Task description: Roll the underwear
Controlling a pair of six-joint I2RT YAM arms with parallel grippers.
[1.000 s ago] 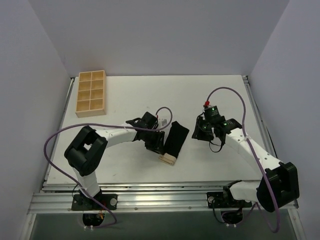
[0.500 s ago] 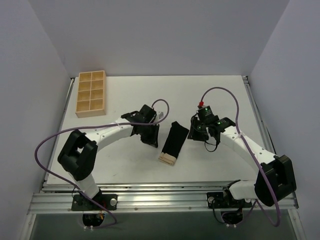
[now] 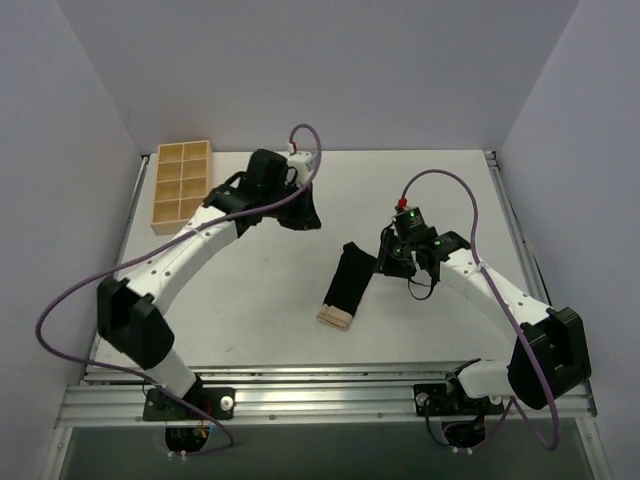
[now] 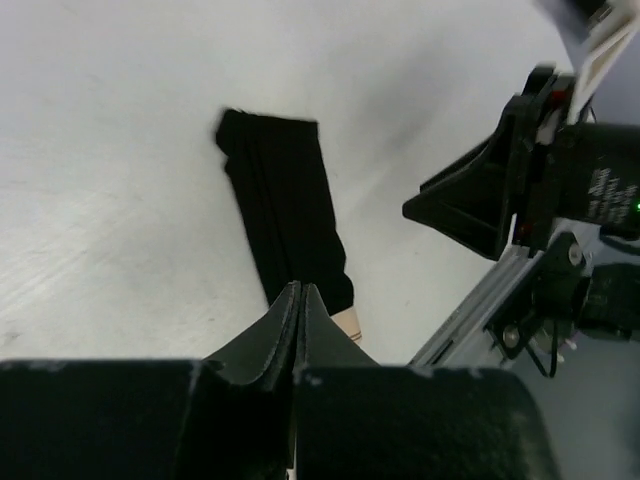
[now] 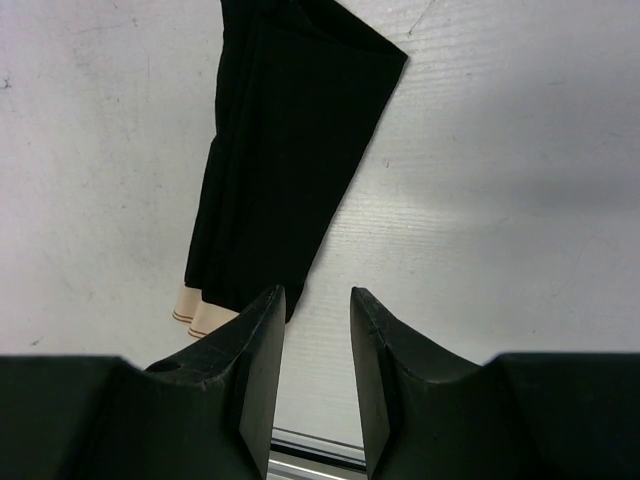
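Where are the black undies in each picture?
Top view: the underwear lies mid-table, just left of the right hand.
Left wrist view: upper middle, slanting down the picture.
Right wrist view: top middle, slanting down-left.
Shared landmark: its tan waistband end, visible in all three.

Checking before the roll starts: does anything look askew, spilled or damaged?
Nothing stands out. The underwear lies flat as a folded strip, slanted on the table, tan band at its near end. The tray sits square in the far-left corner.

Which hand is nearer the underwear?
The right hand, jaws apart beside the far end of the folded underwear; the left hand, shut, is raised high above the table.
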